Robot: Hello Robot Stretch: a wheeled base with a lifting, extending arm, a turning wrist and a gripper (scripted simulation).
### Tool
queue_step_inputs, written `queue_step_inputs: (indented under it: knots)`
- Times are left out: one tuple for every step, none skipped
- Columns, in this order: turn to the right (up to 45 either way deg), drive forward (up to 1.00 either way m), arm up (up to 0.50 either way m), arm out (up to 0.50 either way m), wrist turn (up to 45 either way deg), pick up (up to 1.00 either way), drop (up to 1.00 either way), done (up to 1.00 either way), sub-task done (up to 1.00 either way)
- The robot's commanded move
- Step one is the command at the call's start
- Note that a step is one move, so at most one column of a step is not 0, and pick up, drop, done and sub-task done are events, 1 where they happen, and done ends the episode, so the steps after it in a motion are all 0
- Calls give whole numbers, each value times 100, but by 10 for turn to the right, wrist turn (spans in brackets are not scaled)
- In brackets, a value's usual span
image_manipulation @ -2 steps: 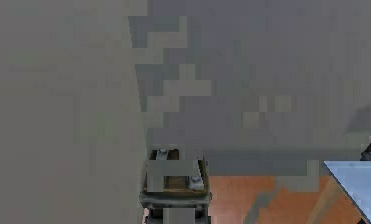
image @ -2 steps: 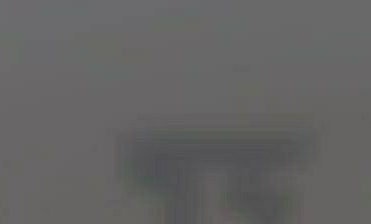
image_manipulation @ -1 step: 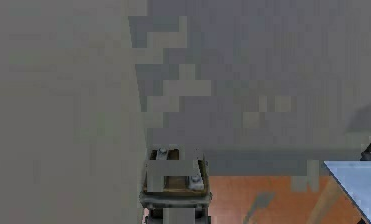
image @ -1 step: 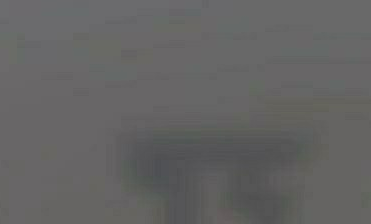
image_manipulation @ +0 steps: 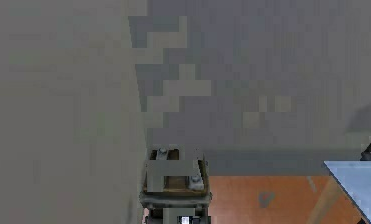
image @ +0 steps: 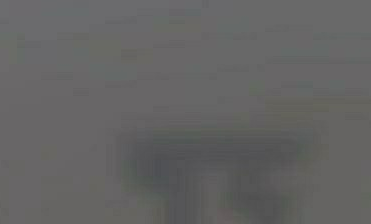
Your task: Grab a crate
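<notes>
The arm's dark bar rises from the arm side view's bottom edge, short and drawn in. At its end sits a dark, boxy gripper (image_manipulation: 174, 172) against the foot of a grey wall (image_manipulation: 253, 80). I cannot make out its far end, so I cannot tell whether it holds anything.
A plain grey wall (image: 183, 60) stands close ahead in the forward view. In the arm side view a lighter wall face (image_manipulation: 63, 110) meets the darker one at a corner. Orange floor (image_manipulation: 268, 198) lies to the right, and a pale flat surface (image_manipulation: 355, 180) cuts in at the lower right corner.
</notes>
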Motion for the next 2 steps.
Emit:
queue_step_inputs:
  knots:
    - [0,0,0,0,450,0,0,0,0]
    - [0,0,0,0,450,0,0,0,0]
